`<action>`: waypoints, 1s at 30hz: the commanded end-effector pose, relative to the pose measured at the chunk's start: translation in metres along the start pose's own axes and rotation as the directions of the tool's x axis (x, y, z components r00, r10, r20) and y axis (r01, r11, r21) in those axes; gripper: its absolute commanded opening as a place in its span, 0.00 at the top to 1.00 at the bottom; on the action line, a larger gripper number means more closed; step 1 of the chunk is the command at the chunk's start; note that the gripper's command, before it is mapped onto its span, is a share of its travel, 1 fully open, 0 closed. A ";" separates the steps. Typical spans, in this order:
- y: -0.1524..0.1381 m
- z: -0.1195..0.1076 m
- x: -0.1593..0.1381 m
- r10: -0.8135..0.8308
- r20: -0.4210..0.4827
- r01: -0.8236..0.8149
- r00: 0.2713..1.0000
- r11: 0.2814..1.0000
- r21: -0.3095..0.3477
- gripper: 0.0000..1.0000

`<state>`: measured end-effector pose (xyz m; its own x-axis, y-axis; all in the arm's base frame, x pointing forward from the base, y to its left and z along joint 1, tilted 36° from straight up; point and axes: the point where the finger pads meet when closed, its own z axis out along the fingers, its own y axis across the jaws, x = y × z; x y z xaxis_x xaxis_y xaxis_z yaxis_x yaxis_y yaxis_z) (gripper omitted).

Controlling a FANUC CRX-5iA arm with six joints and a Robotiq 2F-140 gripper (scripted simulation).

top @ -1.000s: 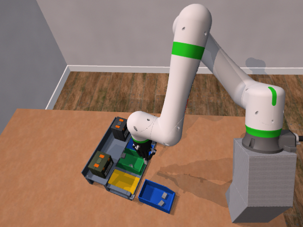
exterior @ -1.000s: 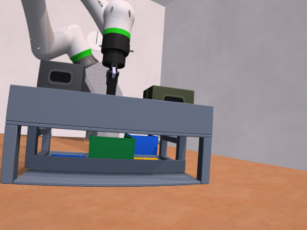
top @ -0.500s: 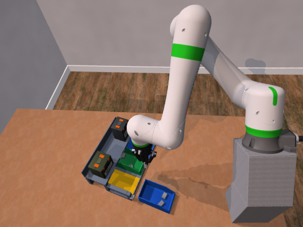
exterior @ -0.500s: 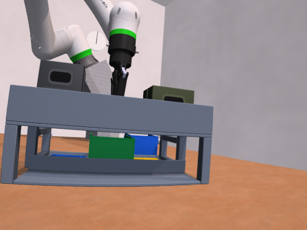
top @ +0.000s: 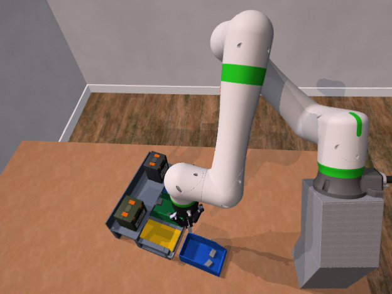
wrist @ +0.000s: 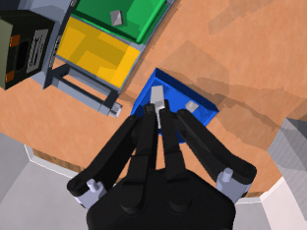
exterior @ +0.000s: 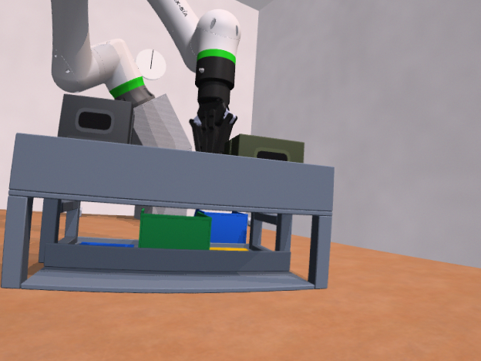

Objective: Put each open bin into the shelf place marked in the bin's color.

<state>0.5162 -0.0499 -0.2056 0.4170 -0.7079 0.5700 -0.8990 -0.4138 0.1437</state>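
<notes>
The green bin [top: 166, 208] stands in the shelf's middle place and holds two grey parts; it also shows in the wrist view [wrist: 119, 9] and from the front [exterior: 174, 231]. The blue bin [top: 202, 254] stands on the table beside the shelf's yellow end, with two grey parts in it; the wrist view shows it [wrist: 184, 103] partly behind my fingers. My gripper [top: 189, 227] is shut on a grey part. It hangs above the shelf's front edge, between the green bin and the blue bin.
The yellow-marked place [top: 160, 233] holds no bin. A black box [top: 156, 166] and an olive box [top: 129, 212] stand on the shelf's top board [exterior: 168, 176]. The robot's grey pedestal [top: 337, 238] stands at the right.
</notes>
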 end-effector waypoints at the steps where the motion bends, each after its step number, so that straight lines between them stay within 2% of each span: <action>1: -0.004 -0.006 -0.022 -0.165 0.013 0.165 0.986 0.986 -0.018 1.00; 3: -0.004 -0.006 -0.022 -0.165 0.013 0.165 0.986 0.986 -0.018 1.00; 4: -0.005 -0.009 -0.035 -0.263 0.015 0.263 0.965 0.965 -0.017 1.00; 10: -0.007 -0.016 -0.060 -0.442 0.017 0.442 0.897 0.897 -0.015 1.00; 18: -0.006 -0.024 -0.095 -0.669 0.018 0.670 0.743 0.743 -0.014 1.00; 20: -0.006 -0.024 -0.095 -0.669 0.018 0.670 0.743 0.743 -0.014 1.00; 22: -0.005 -0.027 -0.108 -0.740 0.018 0.740 0.673 0.672 -0.014 1.00; 24: -0.005 -0.028 -0.114 -0.770 0.018 0.770 0.638 0.638 -0.014 1.00; 30: -0.005 -0.029 -0.115 -0.775 0.018 0.775 0.632 0.631 -0.014 1.00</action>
<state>0.4686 0.0491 -0.2485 0.9609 -0.1375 0.2405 -0.2503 -0.8030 0.5408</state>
